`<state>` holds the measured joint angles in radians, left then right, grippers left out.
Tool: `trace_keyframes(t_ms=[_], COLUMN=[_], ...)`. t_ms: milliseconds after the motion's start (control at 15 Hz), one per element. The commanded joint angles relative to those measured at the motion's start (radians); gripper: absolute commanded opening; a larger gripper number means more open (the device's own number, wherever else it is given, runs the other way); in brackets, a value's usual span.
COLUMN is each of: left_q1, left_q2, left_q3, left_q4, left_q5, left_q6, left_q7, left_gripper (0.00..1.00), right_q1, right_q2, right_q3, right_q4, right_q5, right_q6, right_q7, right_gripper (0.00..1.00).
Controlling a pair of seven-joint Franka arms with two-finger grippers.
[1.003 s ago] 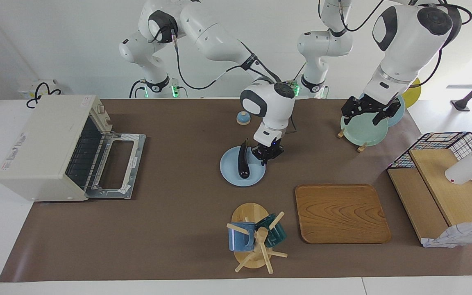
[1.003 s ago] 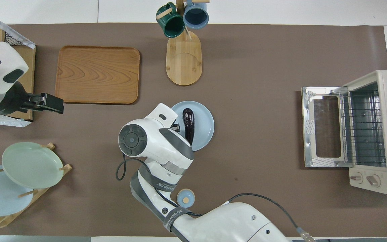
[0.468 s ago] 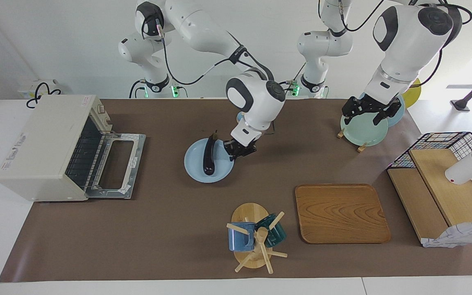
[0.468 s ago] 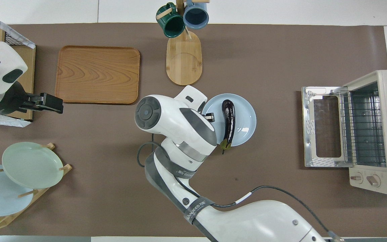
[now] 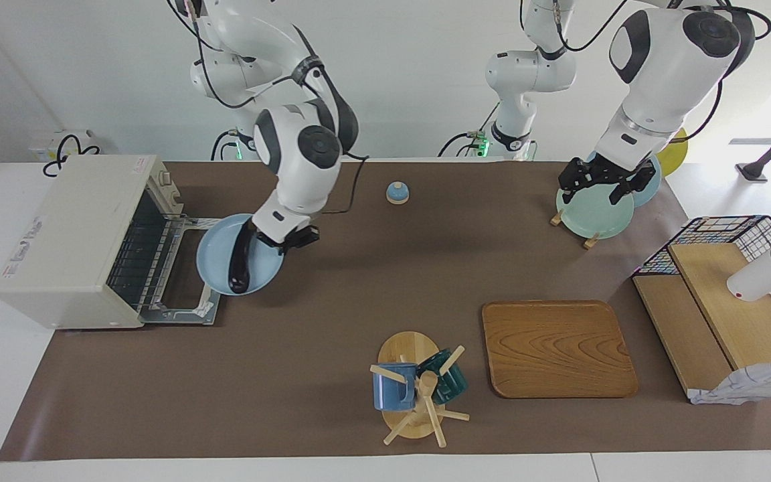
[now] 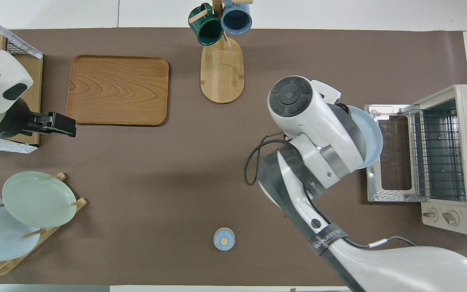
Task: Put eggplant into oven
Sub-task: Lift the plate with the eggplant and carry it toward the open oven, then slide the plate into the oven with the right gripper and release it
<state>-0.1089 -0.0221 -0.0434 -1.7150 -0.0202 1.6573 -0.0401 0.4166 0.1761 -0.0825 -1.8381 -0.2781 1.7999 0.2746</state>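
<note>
Just over the oven (image 5: 71, 234) door's edge: right hand (image 5: 285, 239), plate (image 5: 215, 268), eggplant (image 5: 238, 264).

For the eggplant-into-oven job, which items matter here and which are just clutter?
In play: eggplant on the light blue plate, which the right gripper holds over the oven door.

Clutter: wooden tray, mug tree, plate rack beside the waiting left gripper, small blue knob.
</note>
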Motion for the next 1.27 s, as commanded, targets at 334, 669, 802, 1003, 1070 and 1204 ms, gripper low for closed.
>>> trace_keyframes(t_ms=[334,669,802,1003,1070,1204], left_q1=[0.008,0.008,0.008,0.008,0.008,0.008], left_q2=[-0.007,-0.007,-0.007,-0.007,-0.007,-0.007], left_q3=[-0.001,-0.001,-0.001,-0.001,-0.001,-0.001], left_q4=[0.008,0.008,0.008,0.008,0.008,0.008], left_q5=[-0.01,-0.01,-0.01,-0.01,-0.01,-0.01], left_q6=[-0.016,-0.016,-0.016,-0.016,-0.016,-0.016], left_q7=[0.002,0.002,0.002,0.002,0.002,0.002], left_gripper=[1.0,1.0,1.0,1.0,1.0,1.0], right_q1=[-0.185,-0.335,-0.338,-0.384,-0.406,-0.444], right_q2=[-0.231,-0.227,-0.231,-0.236,-0.25,-0.264], right_q3=[0.015,0.015,0.015,0.015,0.015,0.015], right_q4=[-0.309,-0.329,-0.348,-0.397,-0.43,-0.484], right_q5=[-0.047,-0.047,-0.047,-0.047,-0.047,-0.047], right_q6=[0.136,0.22,0.222,0.309,0.352,0.418], right_q7=[-0.124,-0.304,-0.304,-0.357,-0.376,-0.4], right_gripper=[0.0,0.0,0.0,0.0,0.0,0.0])
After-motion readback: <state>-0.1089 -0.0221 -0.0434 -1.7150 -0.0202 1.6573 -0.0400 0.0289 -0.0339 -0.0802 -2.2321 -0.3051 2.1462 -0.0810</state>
